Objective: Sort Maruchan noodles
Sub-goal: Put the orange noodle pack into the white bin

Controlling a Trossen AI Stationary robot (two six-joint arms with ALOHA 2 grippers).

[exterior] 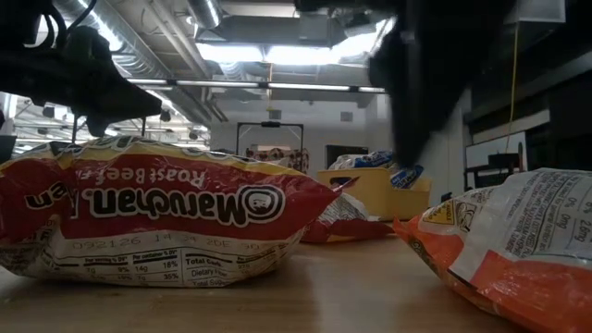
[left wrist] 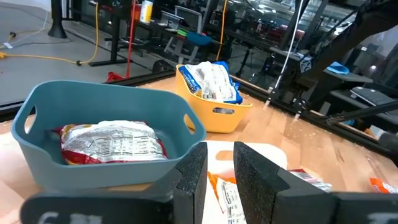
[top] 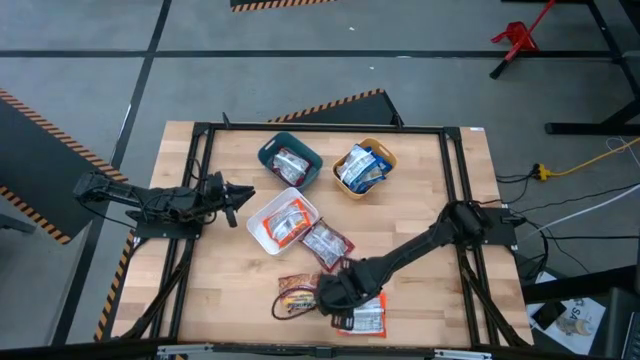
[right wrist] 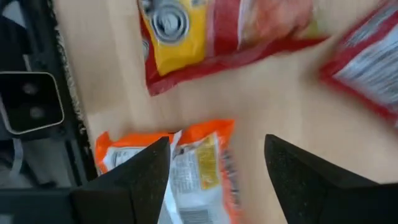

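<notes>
My right gripper [top: 337,297] is open near the table's front edge, low over the packets lying there; it touches nothing. In the right wrist view its fingers [right wrist: 217,146] stand spread over one end of an orange-and-white packet [right wrist: 186,165], which lies flat on the table [top: 365,318]. A dark red-and-yellow packet [top: 298,295] lies just to its left [right wrist: 205,37]. A red packet [top: 327,243] lies beside the white bin. My left gripper [top: 240,195] waits at the left, narrowly open and empty [left wrist: 221,168].
A teal bin [top: 290,160] holds a red packet [left wrist: 112,142]. An orange bin [top: 366,168] holds blue-and-white packets. A white bin [top: 282,220] holds an orange packet. A black frame [top: 455,160] runs around the table top. Bare wood lies at the front left.
</notes>
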